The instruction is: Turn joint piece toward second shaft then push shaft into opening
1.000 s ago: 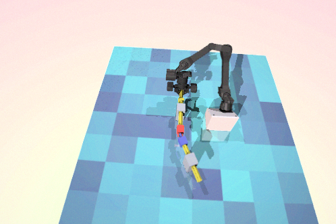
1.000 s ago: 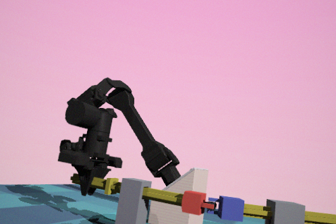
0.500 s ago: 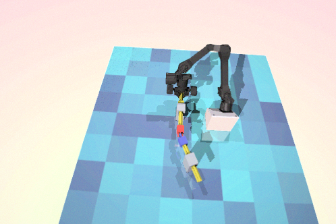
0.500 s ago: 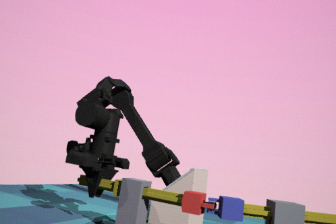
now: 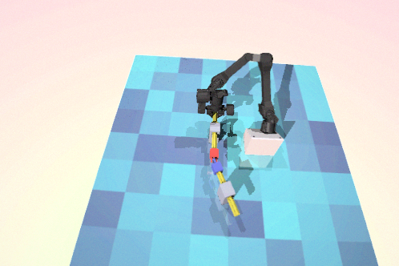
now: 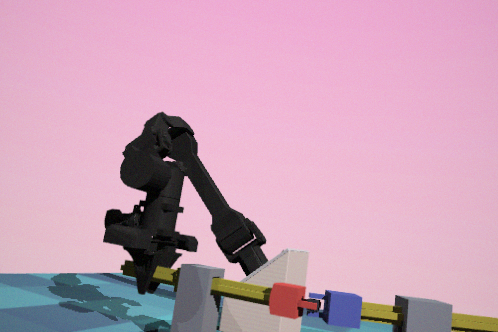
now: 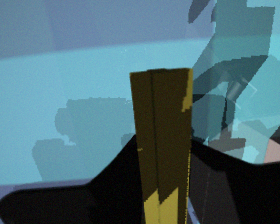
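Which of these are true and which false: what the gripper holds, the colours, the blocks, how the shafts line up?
1. The gripper is shut on a yellow shaft. True.
2. The piece facing the red one is green. False: it is blue.
3. Each shaft passes through a grey block. True.
4. Both shafts form one straight line. False: they meet at an angle.
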You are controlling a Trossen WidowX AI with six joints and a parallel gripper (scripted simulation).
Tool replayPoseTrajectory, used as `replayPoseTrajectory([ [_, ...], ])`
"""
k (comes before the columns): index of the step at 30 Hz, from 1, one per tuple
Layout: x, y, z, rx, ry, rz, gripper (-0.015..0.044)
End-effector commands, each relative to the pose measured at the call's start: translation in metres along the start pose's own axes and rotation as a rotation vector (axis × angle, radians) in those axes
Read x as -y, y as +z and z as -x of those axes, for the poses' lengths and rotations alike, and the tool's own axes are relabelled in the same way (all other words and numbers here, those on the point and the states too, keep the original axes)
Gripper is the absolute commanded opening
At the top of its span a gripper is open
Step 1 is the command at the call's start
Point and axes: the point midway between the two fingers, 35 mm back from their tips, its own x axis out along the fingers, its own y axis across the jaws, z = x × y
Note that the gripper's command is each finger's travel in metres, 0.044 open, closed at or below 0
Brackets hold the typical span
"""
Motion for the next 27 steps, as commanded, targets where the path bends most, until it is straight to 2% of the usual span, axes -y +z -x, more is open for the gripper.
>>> replayPoseTrajectory([
  [1, -0.0003, 0.0001, 0.0004, -0.001, 0.001, 0.000, 0.0000],
  [4, -0.0003, 0.0001, 0.0004, -0.001, 0.001, 0.000, 0.0000],
  [7, -0.0003, 0.0001, 0.0004, -0.001, 0.001, 0.000, 0.0067],
  [12, -0.0003, 0.0001, 0.0004, -0.001, 0.001, 0.000, 0.0067],
  [26, -0.0003, 0.0001, 0.0004, -0.001, 0.001, 0.000, 0.0434],
  [27, -0.0003, 0.0001, 0.0004, -0.001, 0.001, 0.000, 0.0440],
])
